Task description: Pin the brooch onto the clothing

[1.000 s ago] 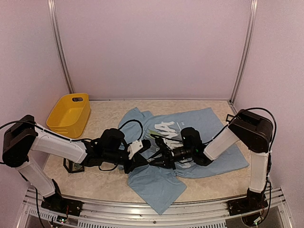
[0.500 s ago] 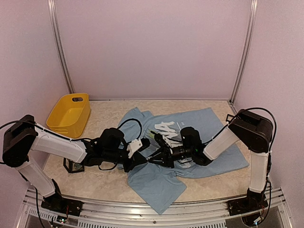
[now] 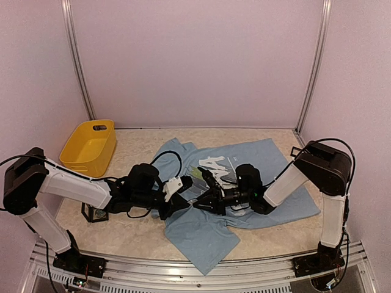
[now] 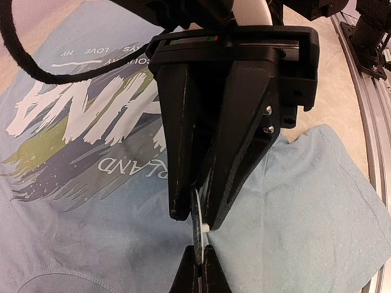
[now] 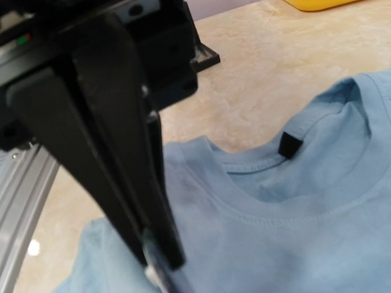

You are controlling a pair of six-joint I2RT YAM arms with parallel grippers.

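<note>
Light blue printed T-shirt (image 3: 201, 235) lies rumpled; left gripper (image 4: 197, 261) clenches a small pale brooch (image 4: 196, 235), right gripper (image 4: 197, 217) nearly closed around it, hold unclear; a mistimed release could drop it.

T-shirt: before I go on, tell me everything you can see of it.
The T-shirt is light blue, short-sleeved, soft knit by its look, with a ribbed collar and a small black tag inside the neck. White lettering over green and dark streaks covers the chest. It lies front up and rumpled on the beige table. The left gripper and right gripper meet over its upper chest with a thin pale brooch between them; whether they touch the cloth is unclear.
</note>
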